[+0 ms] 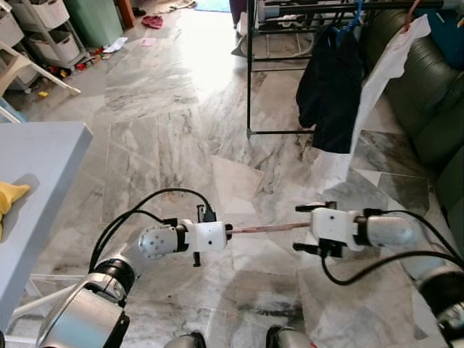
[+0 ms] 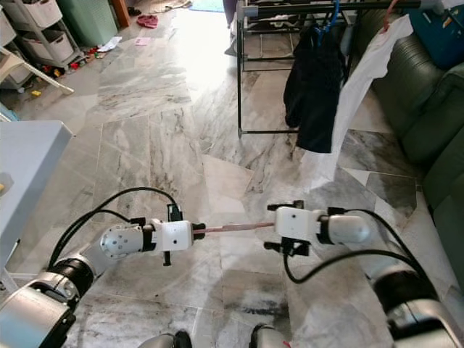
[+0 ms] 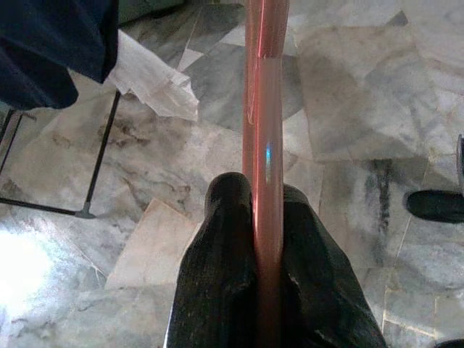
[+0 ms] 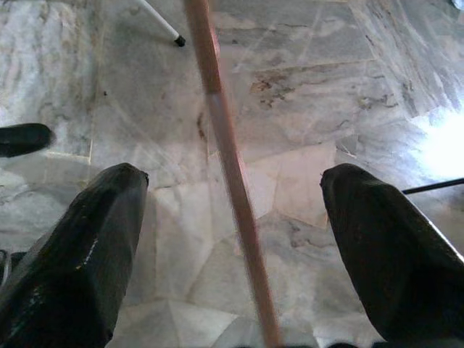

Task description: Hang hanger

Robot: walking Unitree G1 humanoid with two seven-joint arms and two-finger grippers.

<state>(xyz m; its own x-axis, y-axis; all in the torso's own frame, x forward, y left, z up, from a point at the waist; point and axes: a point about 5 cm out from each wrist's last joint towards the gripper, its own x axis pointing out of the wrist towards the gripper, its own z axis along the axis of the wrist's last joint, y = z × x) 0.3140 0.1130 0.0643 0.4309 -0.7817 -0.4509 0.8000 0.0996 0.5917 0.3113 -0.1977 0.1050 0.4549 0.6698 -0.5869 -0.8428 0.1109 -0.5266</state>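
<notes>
Nearest the head camera: two silver arms reaching inward over grey marbled floor tiles, with a thin pinkish-red hanger rod stretched level between them. Long axis crosswise, from robot's left to robot's right, held in the air above the tiles.

Left gripper clenched on that rod: black fingers pressed against both sides of it in the left wrist view, rod running straight out away from the wrist. Right gripper released, its two black fingers spread wide apart with the rod passing through the gap, touching neither finger in the right wrist view. From the head views, that spread readable too; the two black fingers apart above and below the rod's far end.

Beyond the arms, a black metal clothes rack standing on the floor, with a dark navy garment on a blue hanger and a white garment hanging just beside it, its lower edge reaching the tiles. Dark green sofa behind the rack on the robot's right. On the robot's left, a pale grey tabletop with a yellow cloth at its edge. Left wrist view adds the rack's foot, the navy hem and the white hem close together.
</notes>
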